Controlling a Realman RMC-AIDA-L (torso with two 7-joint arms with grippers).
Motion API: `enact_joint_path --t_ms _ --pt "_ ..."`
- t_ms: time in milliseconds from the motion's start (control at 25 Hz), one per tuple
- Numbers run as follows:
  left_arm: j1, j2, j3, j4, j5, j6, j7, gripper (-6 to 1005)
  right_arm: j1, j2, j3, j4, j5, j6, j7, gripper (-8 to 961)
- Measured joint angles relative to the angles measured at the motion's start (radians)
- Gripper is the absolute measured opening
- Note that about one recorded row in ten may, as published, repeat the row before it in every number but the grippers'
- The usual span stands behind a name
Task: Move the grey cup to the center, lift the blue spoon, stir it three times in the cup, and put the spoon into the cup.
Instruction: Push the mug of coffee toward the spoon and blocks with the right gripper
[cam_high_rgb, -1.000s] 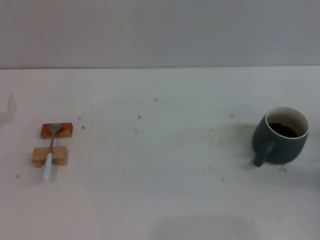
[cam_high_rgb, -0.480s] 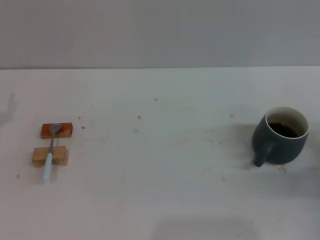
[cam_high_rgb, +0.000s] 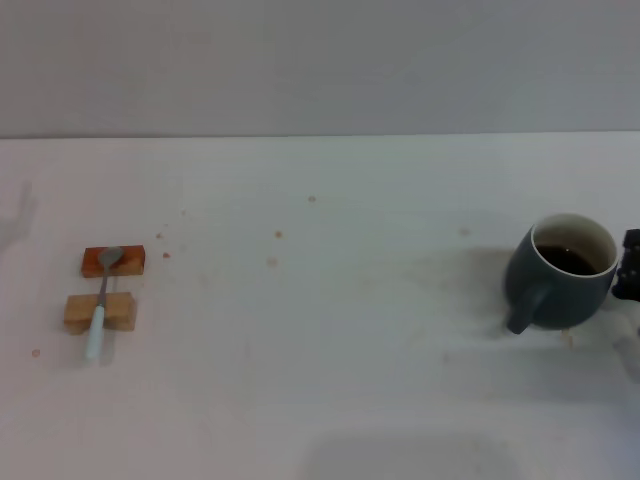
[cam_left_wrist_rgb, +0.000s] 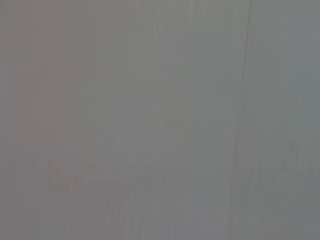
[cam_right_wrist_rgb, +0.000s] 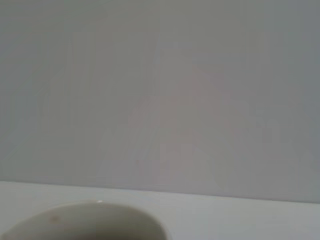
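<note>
The grey cup (cam_high_rgb: 560, 273) stands at the table's right side, handle toward the front left, dark liquid inside. Its pale rim (cam_right_wrist_rgb: 85, 222) fills the low edge of the right wrist view. A black part of my right gripper (cam_high_rgb: 629, 264) pokes in at the right edge, just beside the cup. At the far left the blue spoon (cam_high_rgb: 99, 305) lies across two small wooden blocks (cam_high_rgb: 112, 262), bowl on the far block, pale handle pointing to the front. My left gripper is out of view; its wrist camera shows only a plain grey surface.
The white table (cam_high_rgb: 320, 380) stretches between spoon and cup with small crumbs and stains scattered on it. A grey wall (cam_high_rgb: 320, 60) closes the back.
My right gripper has come into view at the right edge, next to the cup. Cup and spoon have stayed where they were.
</note>
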Motion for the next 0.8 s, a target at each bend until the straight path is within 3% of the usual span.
enact_joint_path --t_ms 800 --pt "0.002 -0.002 0.000 0.000 -0.014 -0.003 -0.004 666 0.037 -0.015 -0.188 0.163 -0.009 0.213 -0.011 -1"
